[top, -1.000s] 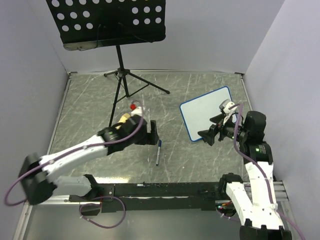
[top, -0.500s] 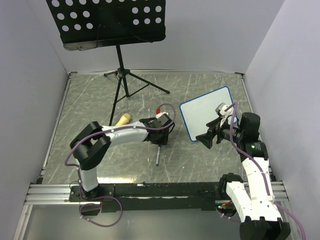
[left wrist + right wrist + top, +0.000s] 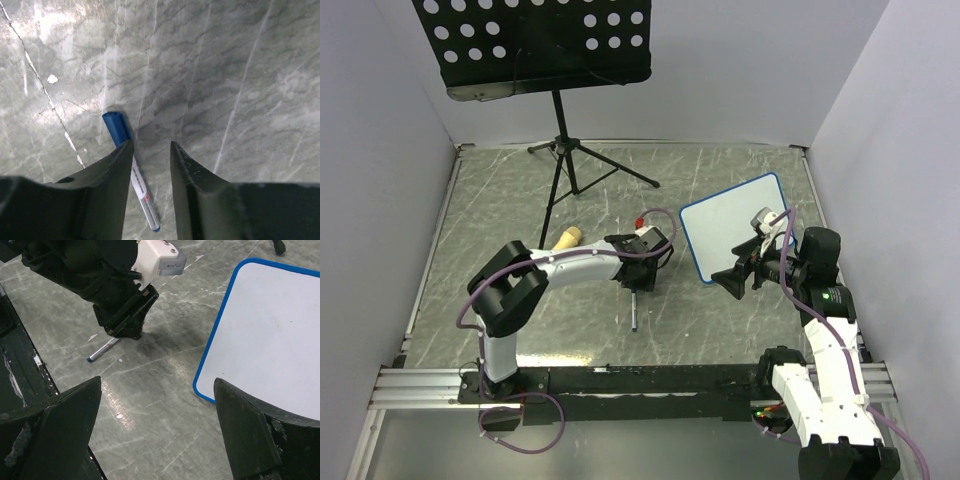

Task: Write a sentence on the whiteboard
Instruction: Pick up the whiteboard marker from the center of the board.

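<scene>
The whiteboard [image 3: 272, 335] lies flat just ahead of the right pincer [image 3: 159, 440], which gapes wide, holding nothing.

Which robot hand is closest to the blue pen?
The left gripper: it hangs right over the pen. The right gripper is by the whiteboard.

The grey, marble-veined table [image 3: 500, 200] carries a blue-framed whiteboard [image 3: 725, 225] toward its right side. A blue-capped marker [image 3: 635, 312] lies near the middle, with a small tan object [image 3: 567, 238] to its left. The music stand's tripod legs [image 3: 582, 160] stand at the back.
</scene>
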Controlling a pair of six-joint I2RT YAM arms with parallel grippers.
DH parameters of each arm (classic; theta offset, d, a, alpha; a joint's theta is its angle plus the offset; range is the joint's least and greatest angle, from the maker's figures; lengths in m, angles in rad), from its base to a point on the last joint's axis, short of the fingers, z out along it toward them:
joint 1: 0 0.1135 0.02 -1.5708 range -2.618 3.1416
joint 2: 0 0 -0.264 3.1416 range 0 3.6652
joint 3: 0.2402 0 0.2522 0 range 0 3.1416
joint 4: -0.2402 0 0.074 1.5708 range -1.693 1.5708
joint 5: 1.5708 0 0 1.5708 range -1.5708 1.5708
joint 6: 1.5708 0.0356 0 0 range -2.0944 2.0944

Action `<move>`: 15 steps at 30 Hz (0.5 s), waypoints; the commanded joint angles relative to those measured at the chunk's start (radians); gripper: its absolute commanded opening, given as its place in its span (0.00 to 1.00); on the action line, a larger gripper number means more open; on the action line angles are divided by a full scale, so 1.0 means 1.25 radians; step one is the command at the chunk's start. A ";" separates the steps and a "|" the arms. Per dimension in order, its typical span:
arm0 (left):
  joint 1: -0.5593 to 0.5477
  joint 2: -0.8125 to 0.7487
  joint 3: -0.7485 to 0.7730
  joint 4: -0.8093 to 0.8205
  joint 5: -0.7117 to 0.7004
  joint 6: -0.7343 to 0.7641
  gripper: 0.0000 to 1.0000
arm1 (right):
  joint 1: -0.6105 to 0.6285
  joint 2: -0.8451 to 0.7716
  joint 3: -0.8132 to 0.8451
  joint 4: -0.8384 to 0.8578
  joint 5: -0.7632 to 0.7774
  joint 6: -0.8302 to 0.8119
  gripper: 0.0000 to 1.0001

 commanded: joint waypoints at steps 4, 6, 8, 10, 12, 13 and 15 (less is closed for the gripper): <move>-0.003 -0.077 0.010 -0.018 -0.041 0.006 0.45 | -0.003 -0.006 0.000 0.021 -0.026 -0.016 1.00; 0.004 -0.069 0.003 -0.018 -0.038 0.006 0.45 | -0.003 -0.007 -0.001 0.022 -0.026 -0.015 1.00; 0.017 -0.052 0.000 -0.014 -0.031 0.010 0.44 | -0.003 -0.005 -0.001 0.022 -0.026 -0.016 1.00; 0.024 -0.027 0.008 -0.028 -0.048 0.010 0.43 | -0.003 -0.005 -0.001 0.021 -0.026 -0.016 1.00; 0.027 -0.016 0.013 -0.033 -0.055 0.008 0.42 | -0.003 -0.005 0.000 0.018 -0.026 -0.019 1.00; 0.027 -0.010 0.013 -0.034 -0.063 0.006 0.41 | -0.003 -0.005 0.000 0.018 -0.026 -0.019 1.00; 0.027 -0.004 0.011 -0.038 -0.070 0.002 0.39 | -0.003 -0.006 -0.001 0.018 -0.025 -0.019 1.00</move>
